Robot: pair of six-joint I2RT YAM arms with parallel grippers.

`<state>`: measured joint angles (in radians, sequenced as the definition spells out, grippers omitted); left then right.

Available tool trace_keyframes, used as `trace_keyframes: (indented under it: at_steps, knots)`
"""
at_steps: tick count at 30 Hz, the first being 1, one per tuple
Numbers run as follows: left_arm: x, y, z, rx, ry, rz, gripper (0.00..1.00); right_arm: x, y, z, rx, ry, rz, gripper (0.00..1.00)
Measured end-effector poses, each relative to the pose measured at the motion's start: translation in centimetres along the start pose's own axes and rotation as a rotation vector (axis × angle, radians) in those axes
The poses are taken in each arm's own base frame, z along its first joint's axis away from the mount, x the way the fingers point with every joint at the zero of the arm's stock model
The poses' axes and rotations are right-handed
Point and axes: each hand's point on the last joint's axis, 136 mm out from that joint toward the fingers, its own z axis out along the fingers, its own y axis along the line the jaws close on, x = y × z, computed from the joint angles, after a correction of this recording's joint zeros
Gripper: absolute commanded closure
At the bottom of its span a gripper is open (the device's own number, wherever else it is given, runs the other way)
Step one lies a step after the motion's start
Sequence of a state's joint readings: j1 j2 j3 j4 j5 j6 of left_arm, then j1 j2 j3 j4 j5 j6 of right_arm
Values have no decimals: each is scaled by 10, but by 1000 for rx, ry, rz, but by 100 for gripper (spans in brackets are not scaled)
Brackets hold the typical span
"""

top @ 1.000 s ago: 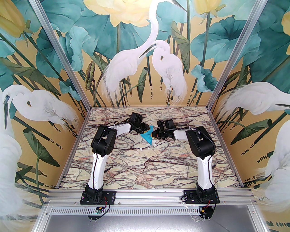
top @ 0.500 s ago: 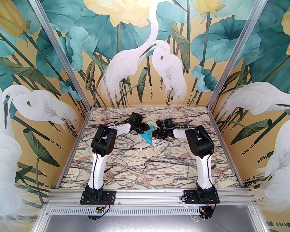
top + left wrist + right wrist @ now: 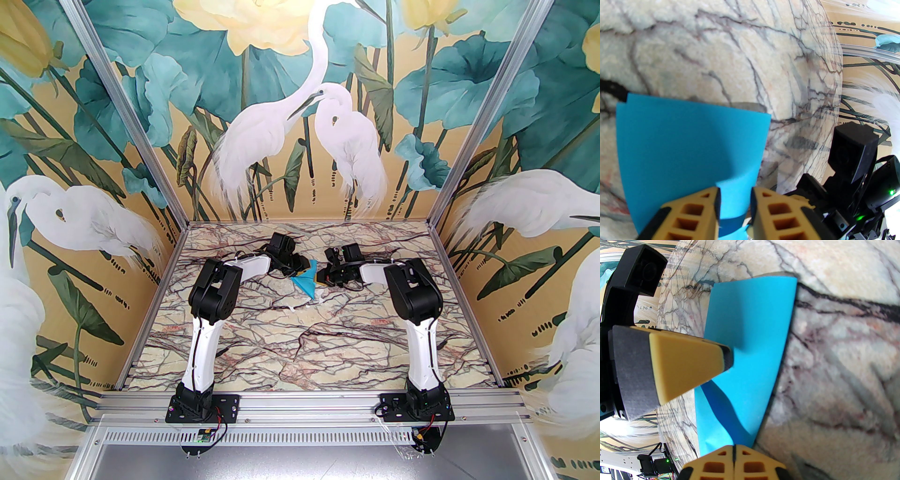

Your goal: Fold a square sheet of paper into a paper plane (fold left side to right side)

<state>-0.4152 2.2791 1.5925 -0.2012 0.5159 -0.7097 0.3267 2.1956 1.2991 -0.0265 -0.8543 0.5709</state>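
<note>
The sheet is in the far half of the counter, about in the middle between left and right, and the two hands meet at it. It is not flat. It is doubled over, and in the left wrist view the sheet shows two layers whose corners do not match exactly at one end. One part lies on the marble and another part curves up from it.

The left hand reaches in from the left. Its fingers stand a little apart, and in its own view the left hand has blue paper showing in the gap between them. In the right wrist view the left hand touches the upper face of the sheet with its tip. I cannot tell if it presses the paper or only touches it.

The right hand reaches in from the right, just beside the sheet. In its own view the right hand is fully closed, with the two fingers meeting along one thin line. The raised edge of the sheet runs into the tips, so it appears to pinch this edge.

A small white scrap lies on the counter near the sheet, on its near side. Painted walls with white birds and teal leaves stand around the counter.
</note>
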Motion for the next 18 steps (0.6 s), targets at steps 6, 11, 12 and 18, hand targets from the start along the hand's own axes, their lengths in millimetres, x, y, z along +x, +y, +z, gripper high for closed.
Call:
trace_keyframes:
  at_steps: [6, 11, 12, 18]
  knots:
    - [0, -1, 0, 4, 1, 2, 70, 0, -1, 2, -3, 11, 0, 99]
    - [0, -1, 0, 7, 4, 6, 68, -2, -1, 4, -1, 21, -6, 99]
    - [1, -1, 0, 8, 4, 8, 68, -2, -1, 4, 0, 21, -6, 100]
    - [-3, -7, -8, 17, -4, 21, 60, -2, -1, 4, 8, 31, -17, 99]
